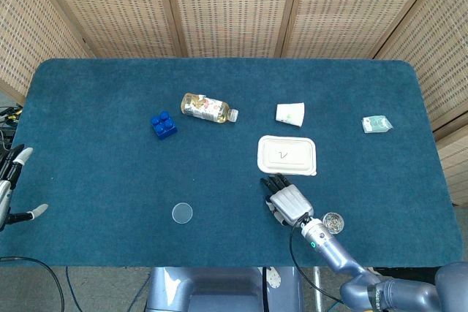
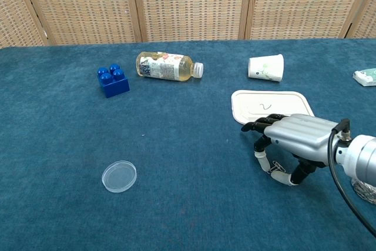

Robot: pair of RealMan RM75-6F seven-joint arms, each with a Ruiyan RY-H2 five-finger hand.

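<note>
In the head view, your right robot hand (image 1: 288, 199) lies palm down on the tabletop (image 1: 95, 173), its dark fingers (image 1: 274, 181) just short of the white lidded tray (image 1: 287, 155). The tray's lid carries a thin dark squiggle, not legible as writing. A small glass jar (image 1: 333, 222) sits just beside the wrist. Your left robot hand (image 1: 13, 184) hangs at the tabletop's left edge with fingers spread, holding nothing. Farther off lie a bottle (image 1: 208, 108) on its side with a printed label too small to read, a blue brick (image 1: 163, 124), a paper cup (image 1: 289, 114), a clear round lid (image 1: 182, 213) and a teal packet (image 1: 376, 124).

In the chest view, your right robot hand (image 2: 296, 137) arches over a small metal clip (image 2: 276, 170), thumb and finger curled around it; whether they actually pinch it cannot be told. The clip is silvery wire, low on the cloth, near the tray's (image 2: 271, 104) front edge.
</note>
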